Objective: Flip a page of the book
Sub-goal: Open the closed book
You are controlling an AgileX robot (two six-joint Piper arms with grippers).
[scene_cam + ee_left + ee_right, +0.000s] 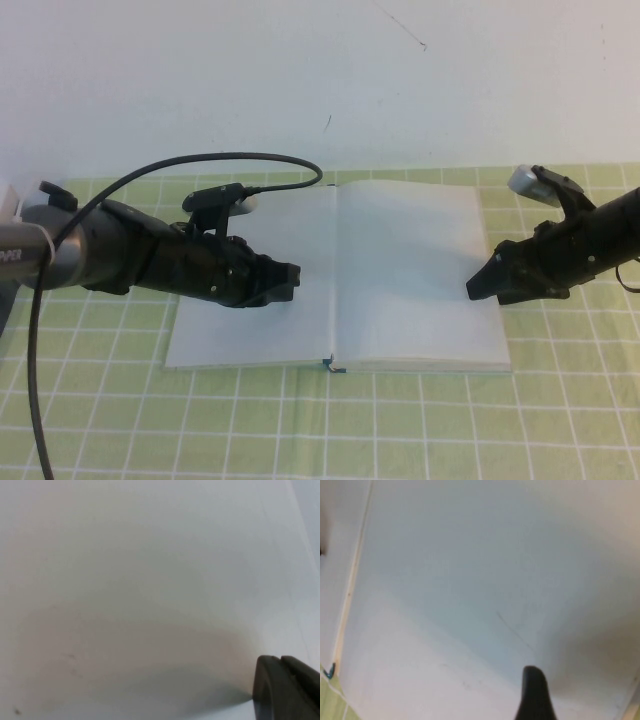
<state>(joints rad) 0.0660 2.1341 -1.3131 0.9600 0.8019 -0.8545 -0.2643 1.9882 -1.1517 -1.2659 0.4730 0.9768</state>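
From the high view, the large thin book (pixel 340 290) with blank white pages is seen lying open on the green checked cloth (pixel 300 430), the left gripper (pixel 290 280) set over its left-hand page (pixel 250 310) and the right gripper (pixel 478 285) at the outer edge of the right leaf. In the left wrist view, dark fingertips (pixel 285 687) are shown pressed together against white paper. In the right wrist view only one dark fingertip (pixel 534 695) is caught, so its jaws cannot be judged.

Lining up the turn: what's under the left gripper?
The left gripper is over the book's blank left page. Contact is hidden. The right gripper sits at the right edge.
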